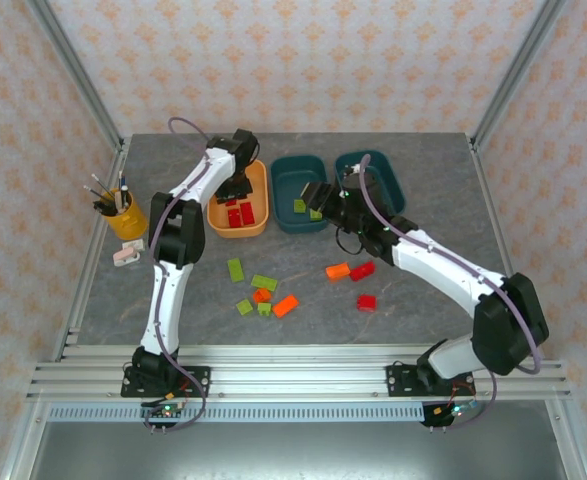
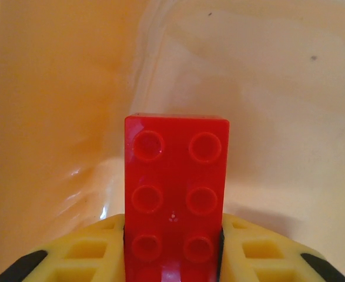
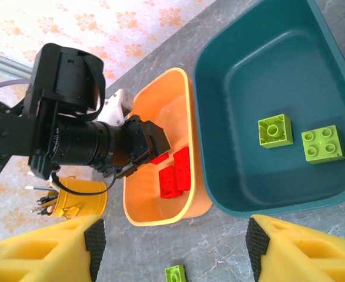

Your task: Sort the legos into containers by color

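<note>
Holding a red brick [image 2: 177, 176] in the left gripper [image 2: 172, 238], down inside the orange tub [image 1: 263, 222] at upper left of the overhead view. Pinched narrow, with yellow fingers [image 2: 84, 252] against both long sides near the bottom of the wrist frame. Two studs across and four along, with the long axis straight up the frame in line with the fingers. Studded face toward the lens, far short edge aimed at the pale tub wall. Cannot tell whether touching the tub floor or hanging just above it.

Looks like the drop step for red. To do it well:
- Lower until contact first, to avoid a bounce out of a shallow tub.
- Ease apart slowly, only enough to free the sides.
- Pull straight back along the fingers, so as not to drag the brick or nudge the other red bricks [image 3: 175, 173] lying close by.
- Stay clear of the rim on the way out.

Over to the right: hovering with the right gripper [image 3: 173, 235] spread wide and empty near the middle teal tub [image 3: 219, 153], with two green bricks [image 3: 275, 129] flat on its floor, one studs up, the other upside down.

Plenty to go on the table [image 1: 423, 170]: green, orange and red loose bricks [image 1: 338, 270] lower in the overhead view, apart from the tubs. Best to hold the right side back from the orange tub for now, given how near both wrists sit.
</note>
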